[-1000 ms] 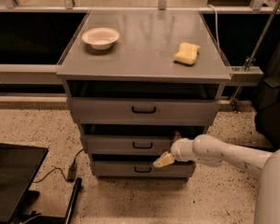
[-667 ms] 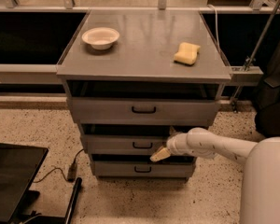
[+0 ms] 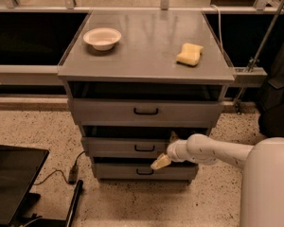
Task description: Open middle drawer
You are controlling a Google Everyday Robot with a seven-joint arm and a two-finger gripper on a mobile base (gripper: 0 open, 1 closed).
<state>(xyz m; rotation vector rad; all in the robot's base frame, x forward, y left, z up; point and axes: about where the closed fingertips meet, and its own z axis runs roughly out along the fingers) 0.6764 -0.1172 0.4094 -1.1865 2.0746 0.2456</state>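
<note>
Middle drawer (image 3: 113,147), flat grey metal front, black loop handle (image 3: 144,148), tan jaws just right of it, wide open

Speckled floor (image 3: 33,126) lies under a grey cabinet (image 3: 146,46).

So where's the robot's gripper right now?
In the camera view, the gripper is low, right of centre, by the middle drawer, just right of its black handle.

A lab: metal cabinet (image 3: 146,46), speckled floor (image 3: 42,126), jaws at middle drawer (image 3: 116,147).
</note>
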